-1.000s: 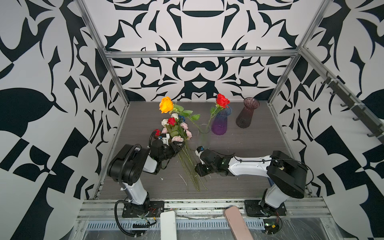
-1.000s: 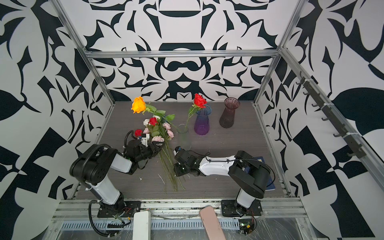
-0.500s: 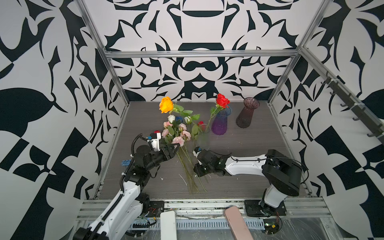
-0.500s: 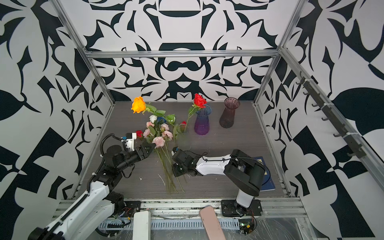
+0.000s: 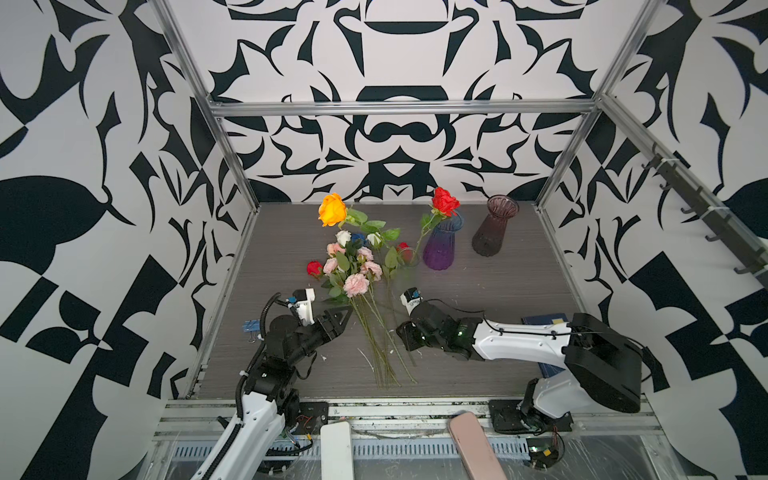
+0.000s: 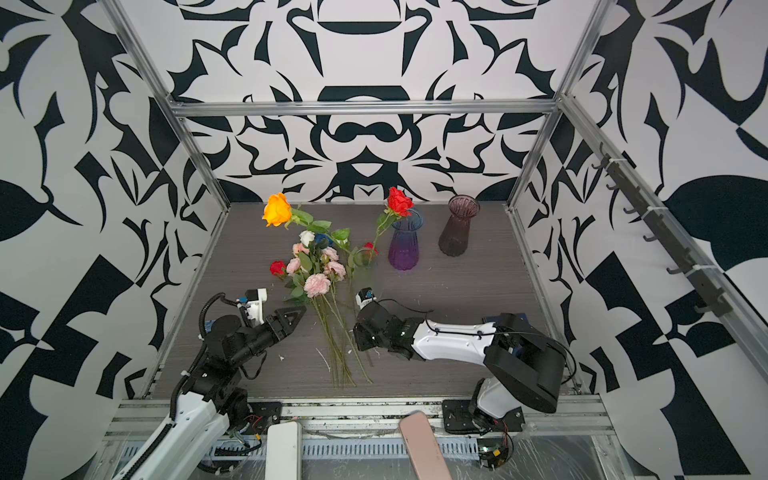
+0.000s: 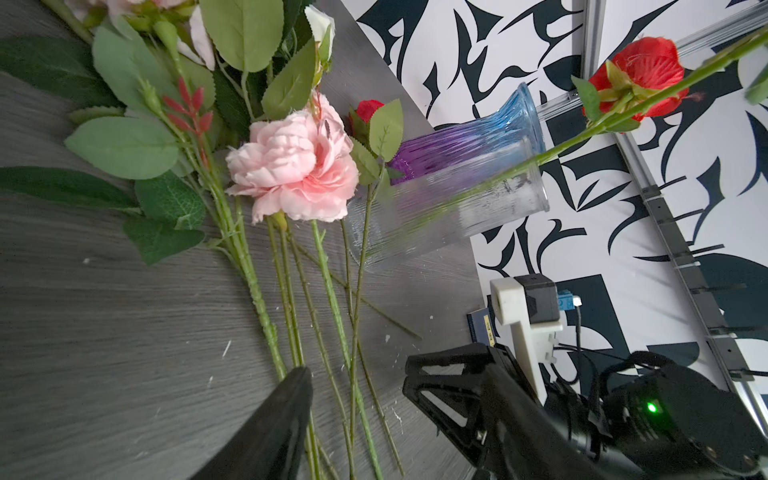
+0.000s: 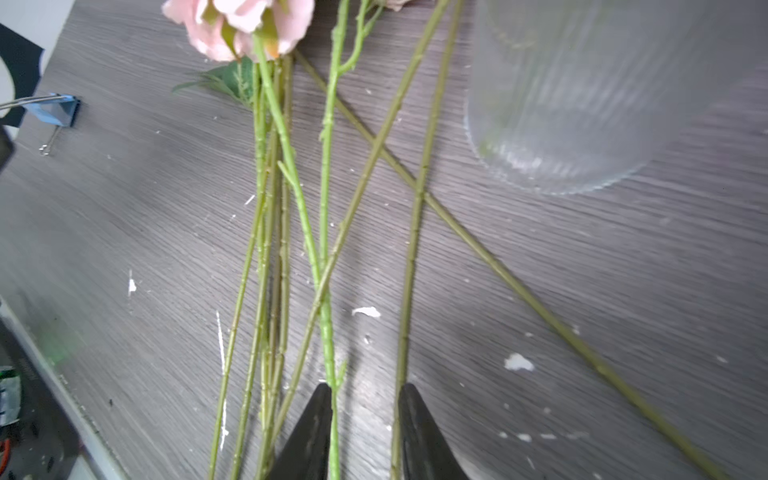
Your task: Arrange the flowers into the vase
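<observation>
Several flowers [image 5: 353, 270] lie in a loose bunch mid-table, with pink, white, blue and red blooms. Their green stems [image 5: 382, 345] fan toward the front. A red rose [image 5: 445, 201] and an orange rose stand in a clear glass vase [image 5: 409, 257], which is in front of a purple-blue vase [image 5: 440, 245]. My left gripper [image 5: 340, 318] [image 7: 357, 382] hovers open at the stems' left, holding nothing. My right gripper [image 5: 405, 332] [image 8: 365, 390] sits low over the stems, jaws apart, with two stems running along their inner faces.
A dark maroon vase [image 5: 494, 230] stands at the back right. A blue binder clip [image 5: 249, 325] lies by the left wall. A blue book [image 5: 544, 320] lies under the right arm. Metal frame posts and patterned walls close in the table on three sides.
My left gripper has opened and drawn back from the blooms toward the front. The bunch has settled and spread a little. The right gripper has stayed at the stems.
</observation>
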Robot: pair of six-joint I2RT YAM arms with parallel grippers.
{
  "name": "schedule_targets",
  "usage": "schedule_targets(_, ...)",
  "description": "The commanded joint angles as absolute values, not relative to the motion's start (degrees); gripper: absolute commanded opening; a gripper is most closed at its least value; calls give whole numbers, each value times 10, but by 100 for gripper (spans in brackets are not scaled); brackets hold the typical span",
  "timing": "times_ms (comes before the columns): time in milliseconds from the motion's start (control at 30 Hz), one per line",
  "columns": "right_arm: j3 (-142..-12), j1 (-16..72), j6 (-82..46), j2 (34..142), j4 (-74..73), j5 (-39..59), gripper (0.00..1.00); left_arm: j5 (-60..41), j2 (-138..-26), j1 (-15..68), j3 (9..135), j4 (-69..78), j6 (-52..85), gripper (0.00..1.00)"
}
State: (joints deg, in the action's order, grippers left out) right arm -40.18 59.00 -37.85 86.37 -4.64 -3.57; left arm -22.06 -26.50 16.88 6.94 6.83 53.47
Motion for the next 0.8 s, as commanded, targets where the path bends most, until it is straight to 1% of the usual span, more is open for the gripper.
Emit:
schedule_targets(0, -429, 592, -372, 875, -59, -20, 32, -222, -280, 169, 60, 100, 542, 69)
schedule_targets(200, -456, 591, -380, 894, -60, -35, 31, -239, -319, 168, 60, 140, 541, 69)
schedule_targets(433, -524, 582, -388, 949, -25, -36, 31, -238, -316, 168, 59, 142, 541, 68)
schedule_targets(600, -591, 579, -393, 1000, 30, -53, 31, -239, -304, 168, 57, 137, 540, 68)
schedule_targets(767, -639, 579, -410, 1026, 102, -105, 27, -239, -292, 168, 57, 130, 536, 68)
